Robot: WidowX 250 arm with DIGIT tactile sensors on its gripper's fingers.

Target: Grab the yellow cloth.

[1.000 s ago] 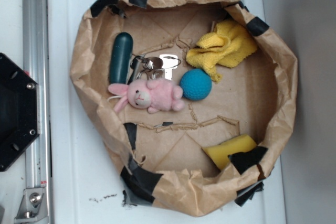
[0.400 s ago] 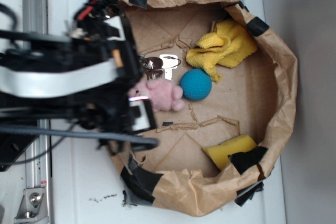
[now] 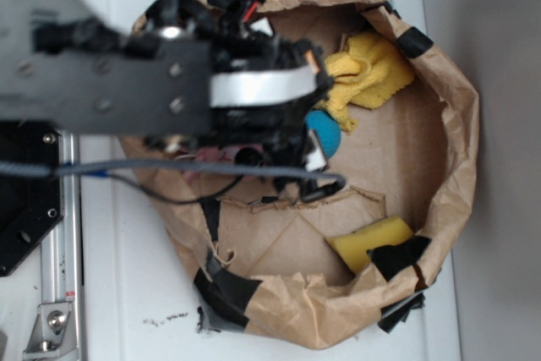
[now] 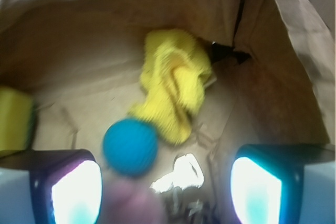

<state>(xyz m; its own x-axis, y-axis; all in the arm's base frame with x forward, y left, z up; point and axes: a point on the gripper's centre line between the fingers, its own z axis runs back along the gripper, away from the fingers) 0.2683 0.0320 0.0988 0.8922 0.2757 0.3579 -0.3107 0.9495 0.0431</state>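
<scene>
The yellow cloth (image 3: 368,73) lies crumpled against the back right wall of the brown paper bag (image 3: 456,141). In the wrist view the yellow cloth (image 4: 173,85) is ahead of the fingers, up the middle of the picture and apart from them. My gripper (image 3: 319,112) hangs over the bag's middle, just left of the cloth. In the wrist view the gripper (image 4: 165,187) is open, fingers wide apart with nothing held between them. The arm hides the back left part of the bag's floor.
A blue ball (image 3: 328,134) sits just below the cloth, close to the gripper. A yellow sponge block (image 3: 372,238) lies at the bag's front right. A pink plush (image 4: 128,203) and shiny keys (image 4: 181,174) lie under the gripper. The bag's walls stand up all round.
The arm came in from the left and has moved right across the bag, now covering the plush, the keys and the dark green object, with the gripper close to the cloth.
</scene>
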